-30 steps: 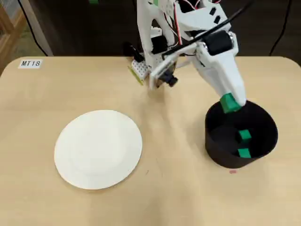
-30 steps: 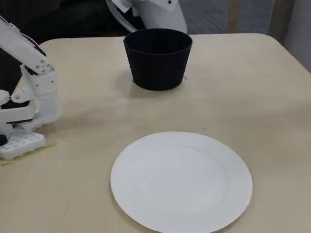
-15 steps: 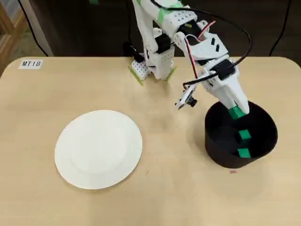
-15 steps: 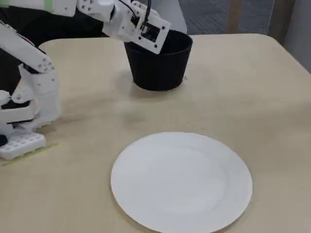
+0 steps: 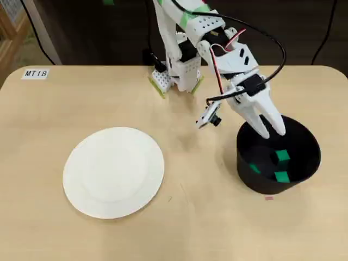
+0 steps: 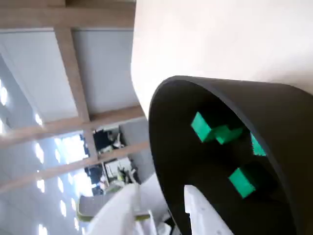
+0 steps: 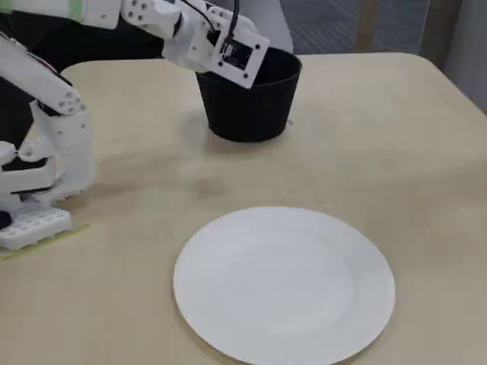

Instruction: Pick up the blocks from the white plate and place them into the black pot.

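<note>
My gripper (image 5: pixel 270 130) hangs open over the back left rim of the black pot (image 5: pixel 261 188), with nothing between its fingers. Several green blocks (image 5: pixel 282 156) lie on the pot's bottom. The wrist view looks down into the pot (image 6: pixel 166 147) at the blocks (image 6: pixel 241 181), with both white fingertips of the gripper (image 6: pixel 161 192) spread at the lower edge. The white plate (image 5: pixel 113 172) lies empty at the left of the overhead view, well apart from the pot. In the fixed view the plate (image 7: pixel 284 286) is in front, and the arm's wrist hides part of the pot (image 7: pixel 247 110).
The arm's base (image 5: pixel 179 73) stands at the table's back edge, left of the pot, and at the left in the fixed view (image 7: pixel 38 190). A small label reading MT18 (image 5: pixel 35 73) sits at the back left corner. Bare table lies between plate and pot.
The gripper came down over the pot holding a green block, then opened. The block has left the fingers and now lies in the pot.
</note>
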Robot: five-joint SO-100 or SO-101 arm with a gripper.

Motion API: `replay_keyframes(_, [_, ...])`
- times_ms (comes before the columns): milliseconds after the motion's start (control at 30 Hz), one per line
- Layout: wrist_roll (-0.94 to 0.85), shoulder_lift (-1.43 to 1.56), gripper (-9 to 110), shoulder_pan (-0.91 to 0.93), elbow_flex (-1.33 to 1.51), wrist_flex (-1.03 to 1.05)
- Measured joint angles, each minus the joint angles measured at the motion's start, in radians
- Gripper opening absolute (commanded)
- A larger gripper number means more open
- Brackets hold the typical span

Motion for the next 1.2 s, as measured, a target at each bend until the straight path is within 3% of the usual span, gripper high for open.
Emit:
replay_keyframes(200, [-0.078,-0.002,-2,0.129,-0.164,0.236])
replay_keyframes(500, [-0.109,0.16,-2,0.577,-0.284,0.54])
replay_keyframes(1200, [-0.101,0.738,-2,0.601,0.4,0.486])
